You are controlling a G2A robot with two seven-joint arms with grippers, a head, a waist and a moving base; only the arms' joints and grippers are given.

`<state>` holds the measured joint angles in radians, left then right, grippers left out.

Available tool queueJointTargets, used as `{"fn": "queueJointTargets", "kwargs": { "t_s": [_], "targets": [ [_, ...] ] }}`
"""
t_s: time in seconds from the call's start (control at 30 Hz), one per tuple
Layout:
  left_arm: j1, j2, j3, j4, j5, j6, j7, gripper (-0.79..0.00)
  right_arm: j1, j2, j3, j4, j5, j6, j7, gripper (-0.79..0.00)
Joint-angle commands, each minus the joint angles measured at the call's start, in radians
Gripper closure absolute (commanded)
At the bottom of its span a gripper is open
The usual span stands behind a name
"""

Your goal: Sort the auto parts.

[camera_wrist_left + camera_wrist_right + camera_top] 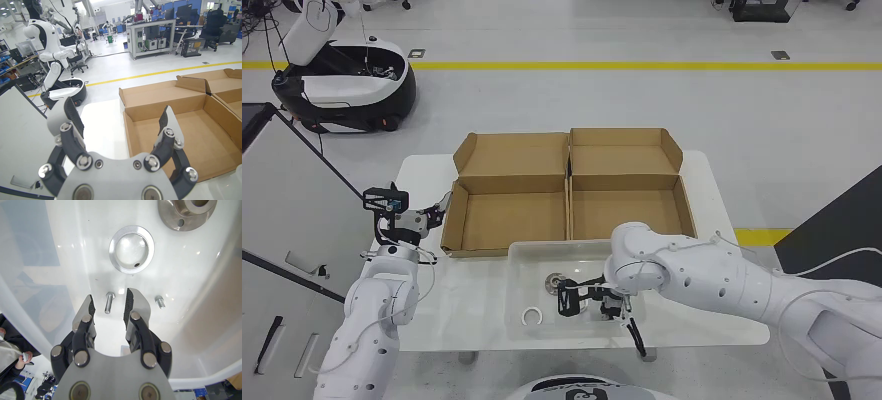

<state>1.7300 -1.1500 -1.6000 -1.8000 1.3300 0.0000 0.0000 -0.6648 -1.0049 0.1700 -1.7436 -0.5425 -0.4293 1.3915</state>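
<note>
While the left jaws gape wide beside a box [189,136], the right jaws narrowly straddle a bolt [109,304].

Pale glossy floor [642,100], yellow line [642,66] across far side. Far off, metal rack [151,37], black chairs [213,32], monitors [186,9], green bin [109,39]. Bright, even light.

Bright, even overhead light (edges fisheye-bent)
</note>
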Motion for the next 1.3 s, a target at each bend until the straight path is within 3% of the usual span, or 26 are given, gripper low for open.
{"fn": "queueJointTargets", "kwargs": {
  "t_s": [0.0,0.07,0.47,0.77,1.0,1.27],
  "targets": [
    [0.000,0.000,0.000,0.000,0.000,0.000,0.000,-0.785,0.001,-0.002,0.000,0.004,0.002,0.004,0.004,-0.274],
    [0.000,0.000,0.000,0.000,0.000,0.000,0.000,-0.785,0.001,-0.004,0.000,0.008,0.004,0.006,0.006,-0.006],
    [0.000,0.000,0.000,0.000,0.000,0.000,0.000,-0.785,0.067,0.017,0.000,-0.032,0.083,0.044,0.044,0.000],
    [0.000,0.000,0.000,0.000,0.000,0.000,0.000,-0.785,0.272,0.125,0.000,-0.109,0.301,0.020,0.019,0.000],
    [0.000,0.000,0.000,0.000,0.000,0.000,0.000,-0.785,0.383,0.234,0.000,-0.063,0.462,-0.147,-0.147,0.000],
    [0.000,0.000,0.000,0.000,0.000,0.000,0.000,-0.785,0.380,0.339,0.000,0.116,0.589,-0.453,-0.453,0.000]
  ]
}}
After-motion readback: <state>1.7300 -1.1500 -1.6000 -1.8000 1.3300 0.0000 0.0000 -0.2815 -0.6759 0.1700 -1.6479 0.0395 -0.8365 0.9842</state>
